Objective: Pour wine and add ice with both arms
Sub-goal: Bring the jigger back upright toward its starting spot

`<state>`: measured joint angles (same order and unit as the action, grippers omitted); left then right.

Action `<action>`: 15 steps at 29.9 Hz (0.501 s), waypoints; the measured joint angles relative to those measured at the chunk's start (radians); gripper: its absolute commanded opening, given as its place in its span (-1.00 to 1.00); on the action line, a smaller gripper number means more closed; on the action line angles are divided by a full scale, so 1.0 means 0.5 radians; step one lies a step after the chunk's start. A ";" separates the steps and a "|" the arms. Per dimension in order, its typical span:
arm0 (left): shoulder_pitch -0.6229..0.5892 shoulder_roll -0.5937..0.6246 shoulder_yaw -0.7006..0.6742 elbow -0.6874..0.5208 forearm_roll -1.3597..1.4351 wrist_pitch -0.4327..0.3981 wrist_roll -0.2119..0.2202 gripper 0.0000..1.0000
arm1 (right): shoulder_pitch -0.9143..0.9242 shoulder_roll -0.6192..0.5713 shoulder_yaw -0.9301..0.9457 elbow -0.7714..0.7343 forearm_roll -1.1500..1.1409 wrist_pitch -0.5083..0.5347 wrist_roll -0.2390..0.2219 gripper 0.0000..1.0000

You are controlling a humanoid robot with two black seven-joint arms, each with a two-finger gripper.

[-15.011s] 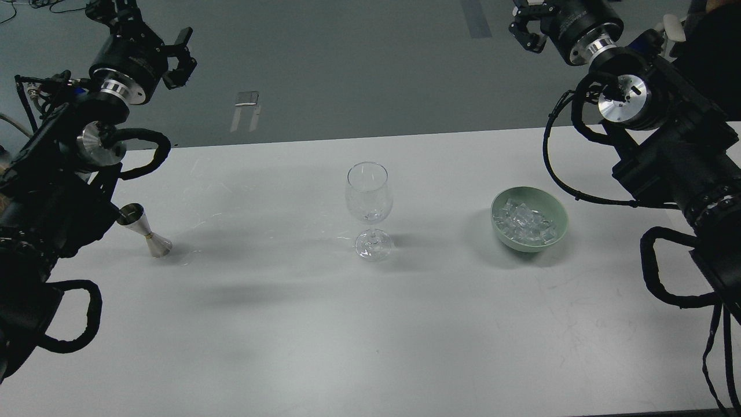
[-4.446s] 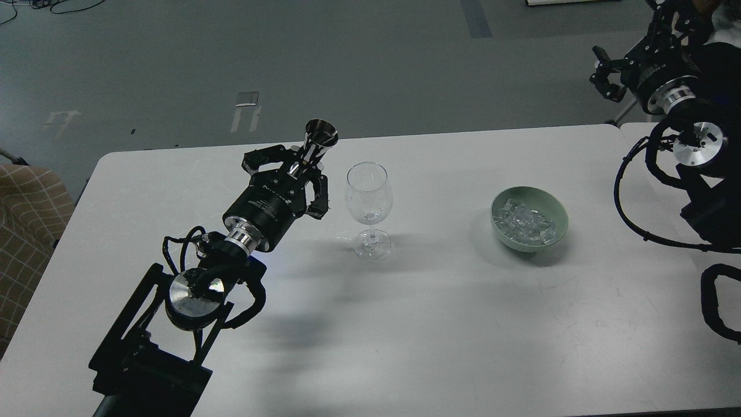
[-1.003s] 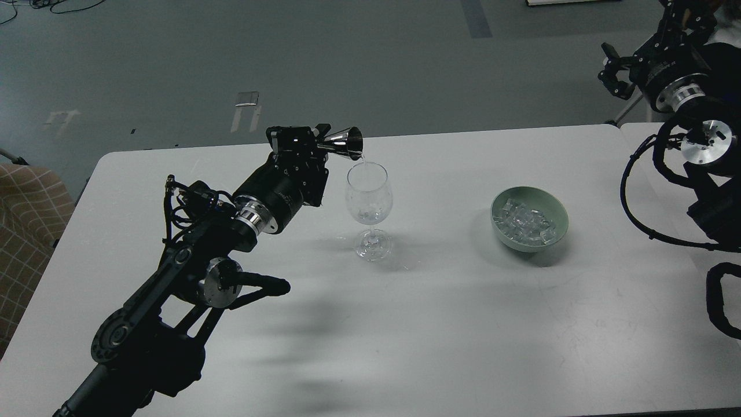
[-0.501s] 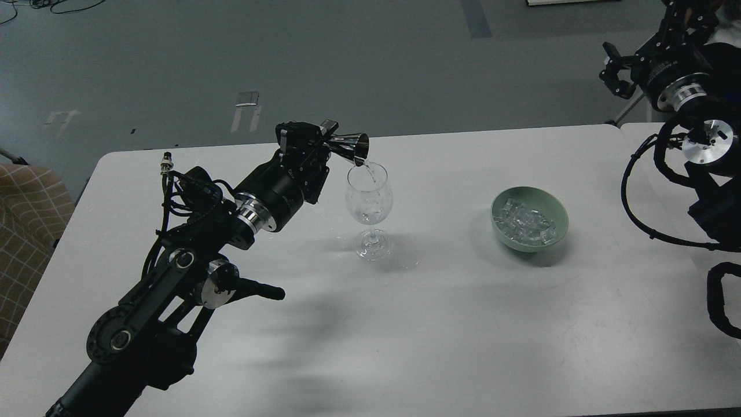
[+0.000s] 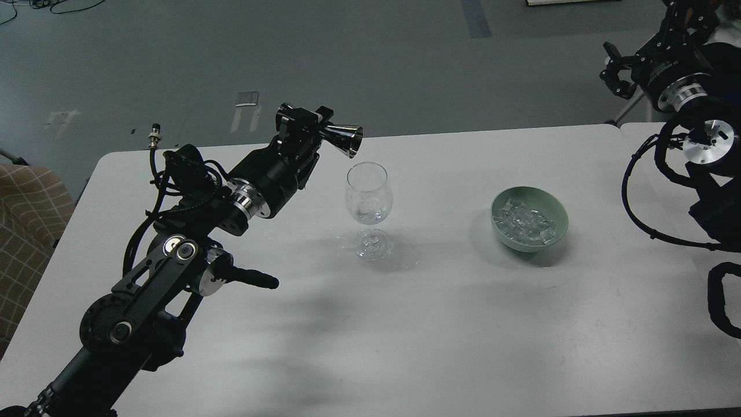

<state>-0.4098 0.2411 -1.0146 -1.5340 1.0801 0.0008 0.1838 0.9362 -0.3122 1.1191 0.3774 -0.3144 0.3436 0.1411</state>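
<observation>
A clear wine glass (image 5: 369, 200) stands upright at the middle of the white table (image 5: 440, 324). Any wine in its bowl is too clear to make out. My left gripper (image 5: 315, 128) is shut on a metal jigger (image 5: 343, 140), held on its side with its mouth facing right, just above and left of the glass rim. No stream shows. A green bowl (image 5: 529, 218) to the right of the glass holds several clear ice cubes (image 5: 525, 222). My right gripper (image 5: 615, 69) is raised at the far right, beyond the table, its fingers spread and empty.
My left arm (image 5: 173, 249) stretches across the left part of the table. My right arm (image 5: 700, 168) hangs over the table's right edge. A tan checked cushion (image 5: 23, 220) sits off the table's left side. Grey floor lies beyond the far edge.
</observation>
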 measured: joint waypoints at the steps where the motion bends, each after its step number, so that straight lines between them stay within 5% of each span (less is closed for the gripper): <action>1: -0.002 0.004 0.000 -0.001 0.018 0.000 0.000 -1.00 | 0.000 -0.004 0.000 0.000 0.000 0.000 0.000 1.00; 15: 0.014 -0.029 -0.047 -0.041 -0.040 0.003 0.033 -1.00 | -0.020 -0.019 0.002 0.000 0.000 0.000 0.000 1.00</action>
<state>-0.4029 0.2268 -1.0382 -1.5544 1.0603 0.0024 0.2003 0.9262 -0.3220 1.1199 0.3773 -0.3144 0.3436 0.1411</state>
